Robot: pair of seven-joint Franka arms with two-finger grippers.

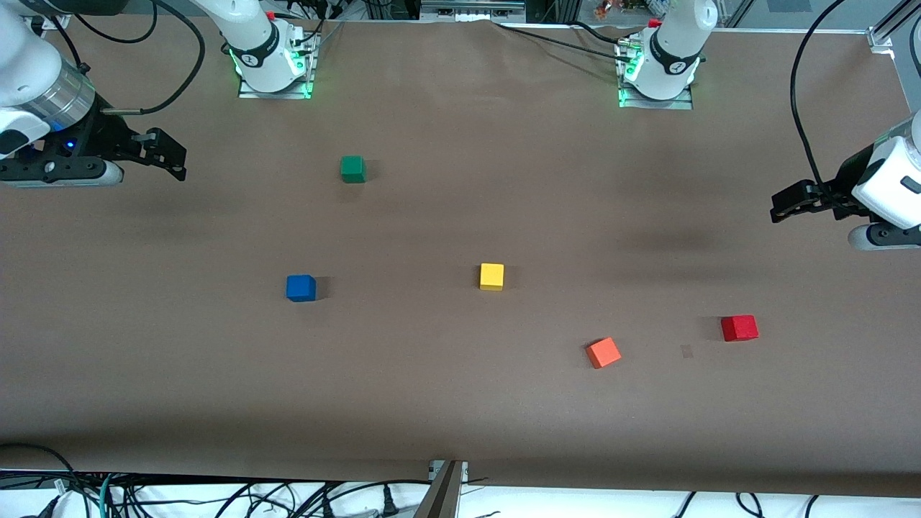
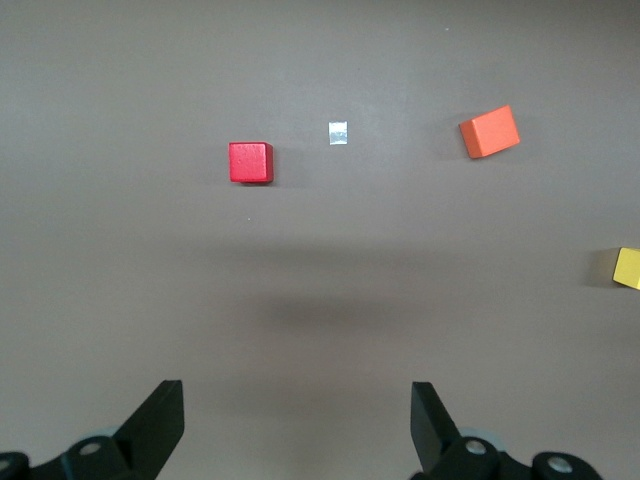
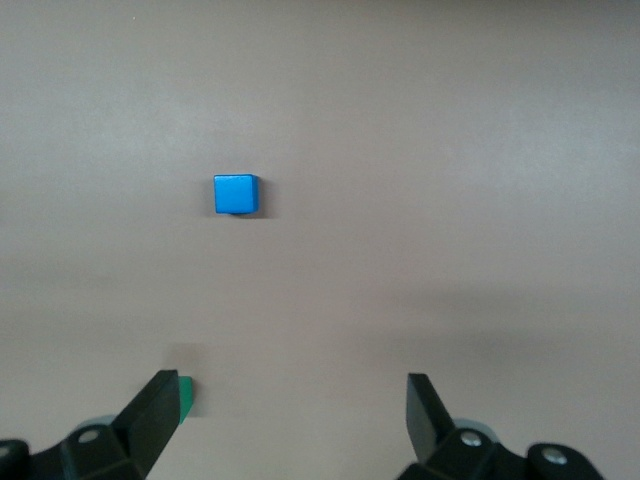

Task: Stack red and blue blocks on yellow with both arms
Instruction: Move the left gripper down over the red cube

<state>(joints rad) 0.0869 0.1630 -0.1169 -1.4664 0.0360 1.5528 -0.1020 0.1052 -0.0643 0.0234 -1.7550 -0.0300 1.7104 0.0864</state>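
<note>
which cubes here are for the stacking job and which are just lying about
For the job:
red cube
blue cube
yellow cube

Lying about:
orange cube
green cube
small pale tag between the red and orange cubes

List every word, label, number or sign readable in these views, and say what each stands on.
None can be read.
The round marks on the two arm bases are too small to make out.
The red cube, blue cube, yellow cube, orange-red cube and green cube are plain.
The pale patch on the table beside the red cube carries no text.
</note>
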